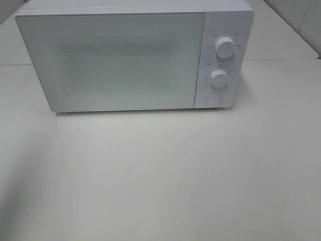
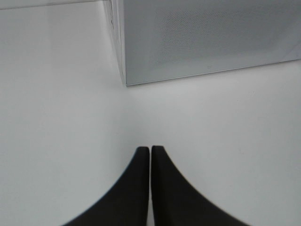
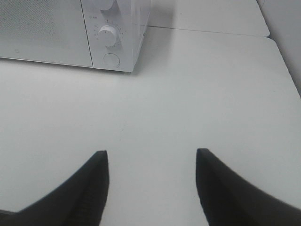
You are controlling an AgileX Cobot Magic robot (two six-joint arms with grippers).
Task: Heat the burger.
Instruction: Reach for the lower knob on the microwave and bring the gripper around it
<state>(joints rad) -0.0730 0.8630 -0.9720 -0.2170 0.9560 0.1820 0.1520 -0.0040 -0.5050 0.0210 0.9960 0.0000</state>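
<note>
Hovering above bare table (image 3: 197, 94), right gripper (image 3: 151, 151) stands with jaws wide apart, nothing between them. Ahead of it, a little toward the other arm's side: control panel of the white microwave (image 3: 47, 33), lower dial (image 3: 107, 36) nearest, round button (image 3: 111, 60) just under that, upper dial (image 1: 224, 47) above. Left gripper (image 2: 150, 149) is closed tight, fingertips touching, holding nothing; the microwave's lower front corner lies ahead of it, well apart. Door (image 1: 110, 60) sits flush and closed. Burger not seen in any view: not on the table, not in either gripper. The frosted door hides the inside, so cannot tell whether it sits in there. Judgement: if it does, the step in hand is setting the dials, and that falls to the right arm. To do it well: come in square to the panel, straddle the knob evenly with both fingers, close only enough to bite, turn about the knob's own axis without shoving the casing back. Keep left arm clear of the panel
</note>
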